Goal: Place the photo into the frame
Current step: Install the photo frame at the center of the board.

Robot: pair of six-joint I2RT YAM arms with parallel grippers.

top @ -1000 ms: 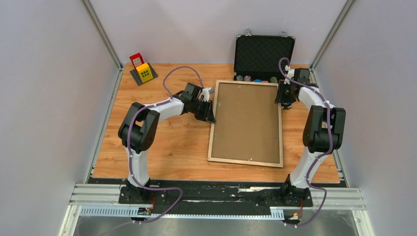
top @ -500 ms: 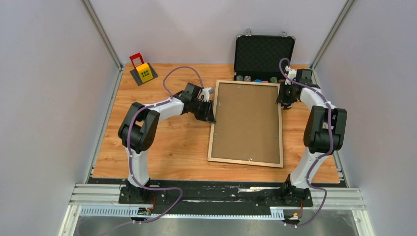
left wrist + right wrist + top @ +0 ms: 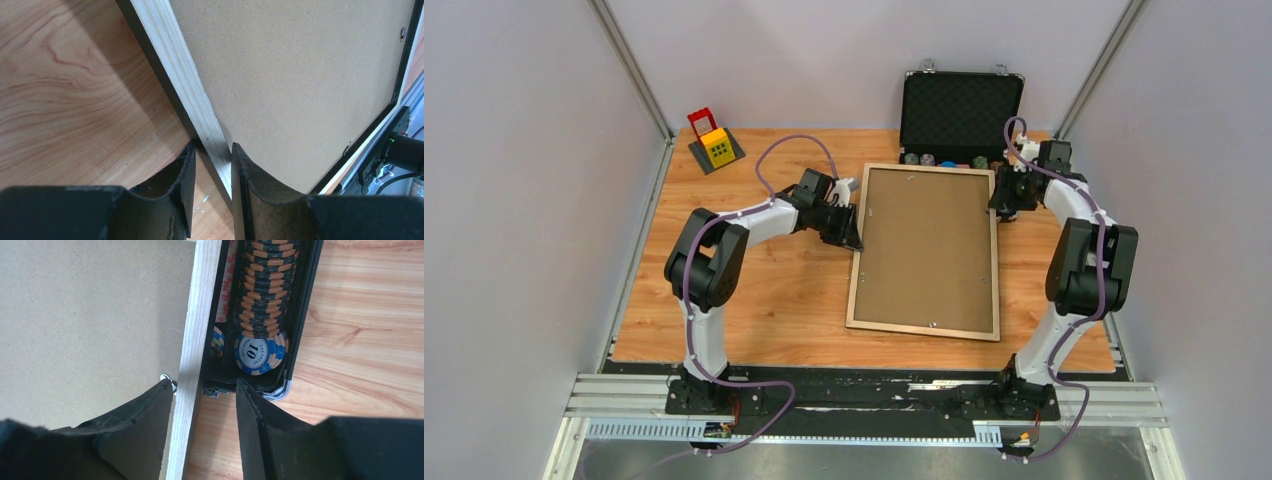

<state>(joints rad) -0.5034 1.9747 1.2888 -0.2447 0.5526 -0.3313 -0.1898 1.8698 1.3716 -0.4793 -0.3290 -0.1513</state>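
Where the wooden surface [image 3: 764,300] meets its far left corner, a small red and yellow toy [image 3: 715,146] stands on a grey base, well apart from everything else. To its right the left arm reaches in from the side, and the left claw [image 3: 854,230] sits at the left long rail of the frame [image 3: 924,329], near the middle of its length. In the left wrist view its two fingers [image 3: 185,175] pinch that rail between them, one against the black outer edge and the other against the inner edge, with no gap to see on either side. The frame lies in the middle of the surface with its pale wood face up. Its long axis runs from the near edge toward the back wall, and its far short end points at the open black chip case [image 3: 961,105], lying over part of the case's tray. A plain brown backing board [image 3: 927,245] fills the opening from rail to rail. At the far right corner of the frame the right claw [image 3: 1005,207] straddles the right long rail with its jaws spread. One finger [image 3: 150,410] hangs over the backing board, the other stands clear of the rail on the case side, and bare surface shows in the gap between. Just beyond, a row of orange and dark poker chips [image 3: 260,352] lies in the case beside the rail, the front chip marked 10.
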